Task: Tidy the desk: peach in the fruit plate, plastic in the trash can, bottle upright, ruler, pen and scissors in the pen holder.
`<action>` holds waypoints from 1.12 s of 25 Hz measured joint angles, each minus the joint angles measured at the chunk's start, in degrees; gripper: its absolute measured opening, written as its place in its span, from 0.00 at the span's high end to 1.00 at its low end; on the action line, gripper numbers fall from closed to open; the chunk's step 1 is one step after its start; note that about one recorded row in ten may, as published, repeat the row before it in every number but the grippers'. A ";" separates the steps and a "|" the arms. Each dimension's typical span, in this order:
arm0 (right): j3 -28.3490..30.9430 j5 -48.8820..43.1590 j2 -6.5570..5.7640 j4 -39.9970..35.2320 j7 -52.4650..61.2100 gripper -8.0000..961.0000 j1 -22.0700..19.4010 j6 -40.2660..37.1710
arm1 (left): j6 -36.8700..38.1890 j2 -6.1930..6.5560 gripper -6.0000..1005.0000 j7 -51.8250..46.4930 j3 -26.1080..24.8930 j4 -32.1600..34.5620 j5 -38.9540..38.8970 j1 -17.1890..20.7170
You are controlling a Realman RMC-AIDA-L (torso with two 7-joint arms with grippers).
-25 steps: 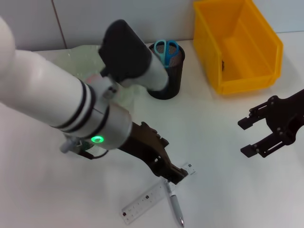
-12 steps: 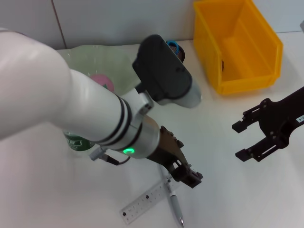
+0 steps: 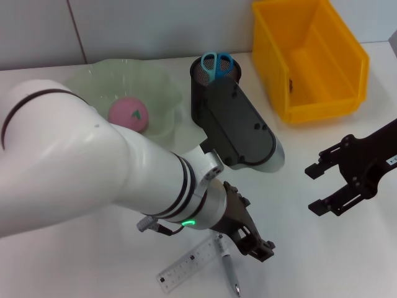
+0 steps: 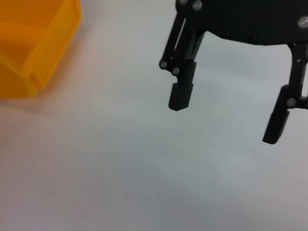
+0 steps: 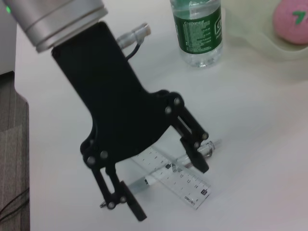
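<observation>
Left gripper [image 3: 257, 245] low over desk [image 3: 298, 248], at about 6 o'clock in head view, just above ruler [image 3: 186, 266] and pen [image 3: 229, 276]. Jaws spread wide, nothing between them; in right wrist view same gripper [image 5: 168, 187] straddles ruler [image 5: 178, 179] and pen [image 5: 159, 175], one fingertip [image 5: 199, 161] at pen's far end, the other [image 5: 134, 209] off ruler's near end. Cannot tell whether fingertips touch desk.

Ruler and pen lie crossed on desk, pen over ruler's upper end in head view; pen tip points toward 6 o'clock.

Right gripper [image 3: 322, 189] hovers at 3 o'clock over bare desk, wide open, empty. Seen again from left wrist camera [image 4: 226, 120], two black fingers well apart over white surface.

Scissors [image 3: 216, 65] stand in holder [image 3: 205, 105], blue handles up, at 12 o'clock. Holder partly hidden by left arm's dark wrist housing.

Peach [image 3: 128, 115] sits in plate [image 3: 87, 84], at 10–11 o'clock, just left of holder. Also visible in right wrist view [image 5: 291, 15] inside plate rim [image 5: 250, 36].

Bottle [image 5: 198, 29] upright on desk beside plate, green label showing; seen only in right wrist view, hidden by left arm in head view.

Can [image 3: 310, 56] at 1–2 o'clock, lowered side facing front; interior looks yellow only, contents not discernible. Corner of can [image 4: 33, 53] in left wrist view.
</observation>
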 joint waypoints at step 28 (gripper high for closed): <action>-0.10 -1.38 0.59 -0.52 1.26 0.18 0.90 0.55 | -7.65 0.00 0.20 -0.71 4.40 -7.73 1.61 -3.07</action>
